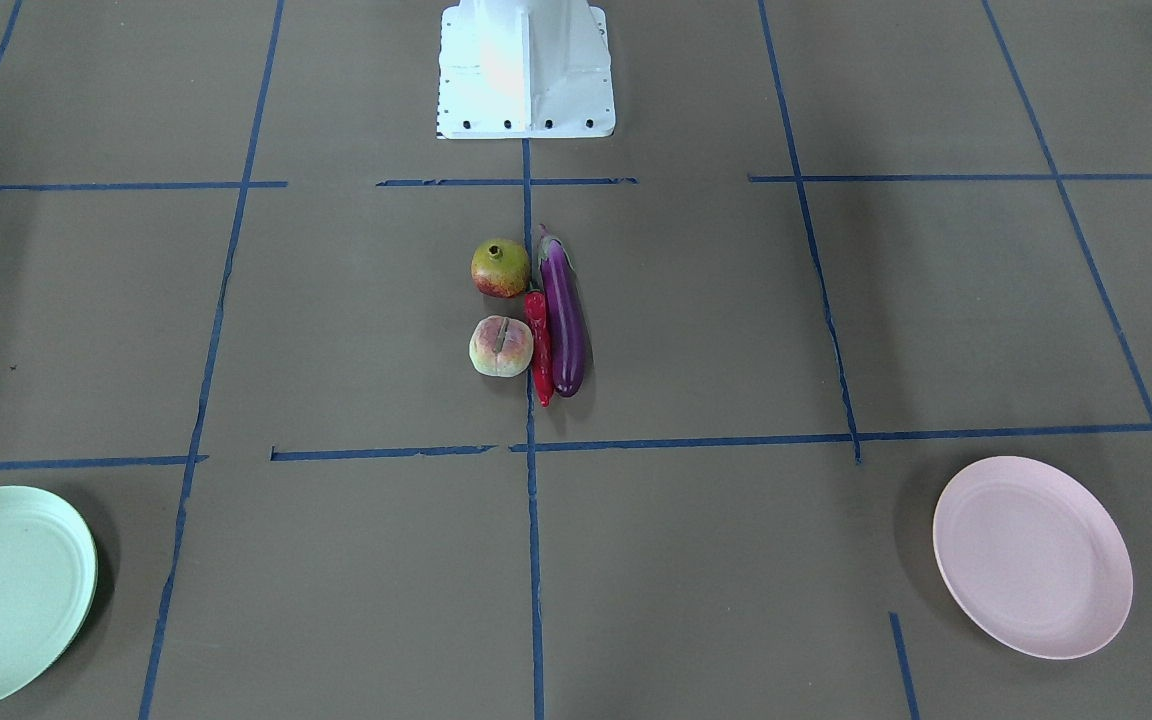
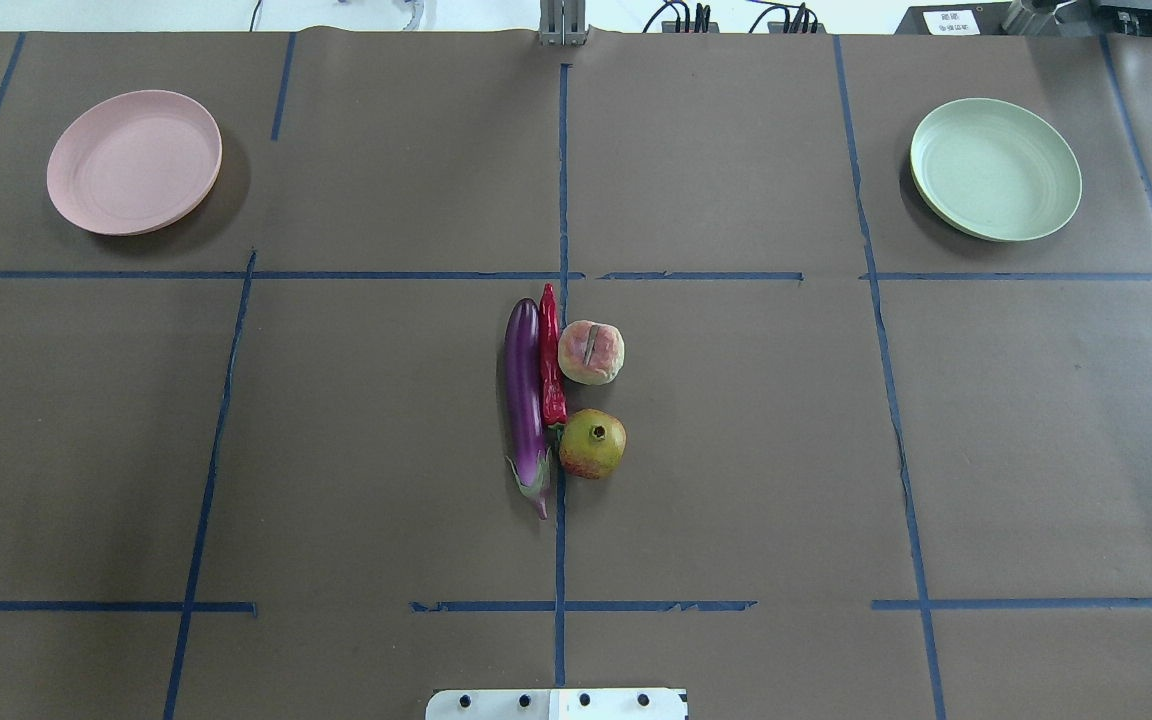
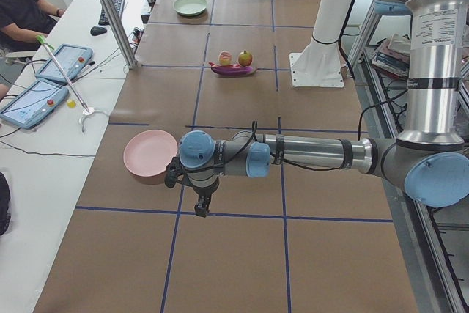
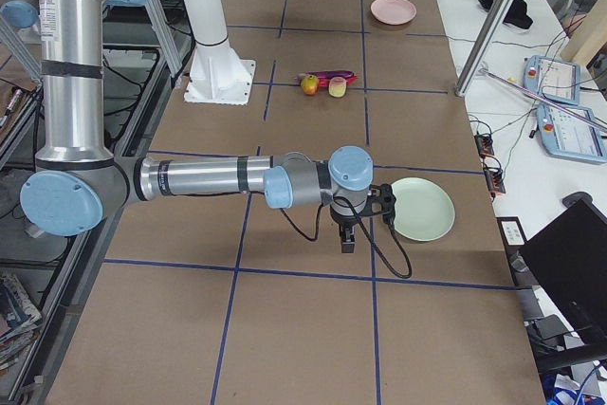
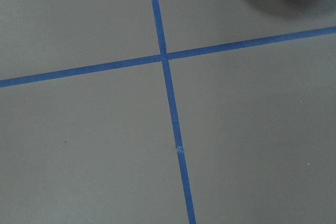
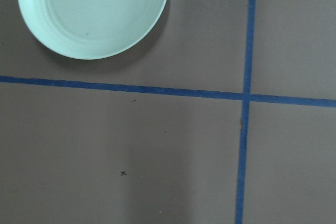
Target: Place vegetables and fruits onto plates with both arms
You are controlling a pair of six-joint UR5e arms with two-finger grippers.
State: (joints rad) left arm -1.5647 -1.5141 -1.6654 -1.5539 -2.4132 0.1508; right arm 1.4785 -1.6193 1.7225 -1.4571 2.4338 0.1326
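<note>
Four items lie bunched at the table's centre. A purple eggplant (image 2: 526, 400) lies alongside a red chili pepper (image 2: 550, 355). Beside them sit a pale pink grooved fruit (image 2: 591, 352) and a yellow-green and red crowned fruit (image 2: 593, 444). The pink plate (image 2: 134, 160) and the green plate (image 2: 995, 168) stand bare at the far corners. My left gripper (image 3: 199, 207) hangs near the pink plate (image 3: 150, 156). Next to the green plate (image 4: 422, 208) hangs my right gripper (image 4: 347, 242). Both show only in the side views, so I cannot tell their state.
The white base block (image 1: 526, 70) stands at the robot's side of the table. Blue tape lines (image 2: 561, 200) grid the brown cover. A side desk holds tablets (image 3: 33, 102) behind a metal post (image 3: 110, 12). A person (image 3: 18, 5) sits there.
</note>
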